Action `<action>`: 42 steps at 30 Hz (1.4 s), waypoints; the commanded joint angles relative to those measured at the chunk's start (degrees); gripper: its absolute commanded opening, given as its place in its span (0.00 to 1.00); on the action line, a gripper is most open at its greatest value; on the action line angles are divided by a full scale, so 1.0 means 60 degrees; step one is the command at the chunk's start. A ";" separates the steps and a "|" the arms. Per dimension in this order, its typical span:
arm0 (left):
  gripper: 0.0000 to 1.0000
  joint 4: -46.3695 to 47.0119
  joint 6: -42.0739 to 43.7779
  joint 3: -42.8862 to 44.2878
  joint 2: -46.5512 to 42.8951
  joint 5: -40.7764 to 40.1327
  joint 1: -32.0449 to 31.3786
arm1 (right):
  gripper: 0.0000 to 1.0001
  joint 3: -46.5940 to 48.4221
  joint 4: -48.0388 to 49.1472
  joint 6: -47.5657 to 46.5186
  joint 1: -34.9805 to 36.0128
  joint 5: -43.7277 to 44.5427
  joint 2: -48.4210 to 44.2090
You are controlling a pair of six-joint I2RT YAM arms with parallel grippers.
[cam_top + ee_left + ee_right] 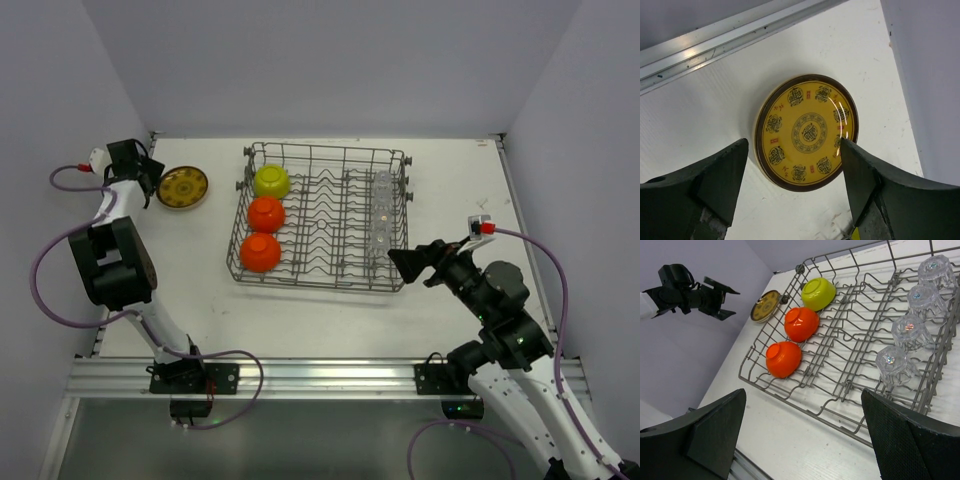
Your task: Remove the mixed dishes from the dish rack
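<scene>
The grey wire dish rack (312, 285) stands mid-table. In its left column sit a yellow-green bowl (271, 180) and two orange bowls (266, 213) (260, 252), all upside down. Several clear glasses (380, 212) stand in a row on its right side. A brown-and-yellow patterned plate (182, 187) lies face up on the table left of the rack. My left gripper (148, 172) is open and empty well above the plate (807, 131), its fingers not yet around the rim. My right gripper (412, 263) is open and empty above the rack's near right corner (840, 415).
White walls close in the table at left, back and right; the plate lies near the back left corner. An aluminium rail (300, 375) runs along the near edge by the arm bases. The rack's middle rows hold only bare tines (860, 315).
</scene>
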 commanded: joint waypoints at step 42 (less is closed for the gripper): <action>0.49 -0.2691 0.3720 -0.5950 -0.7205 0.1282 -0.5035 | 0.99 0.0670 0.2944 0.1395 0.0900 -0.2025 0.4842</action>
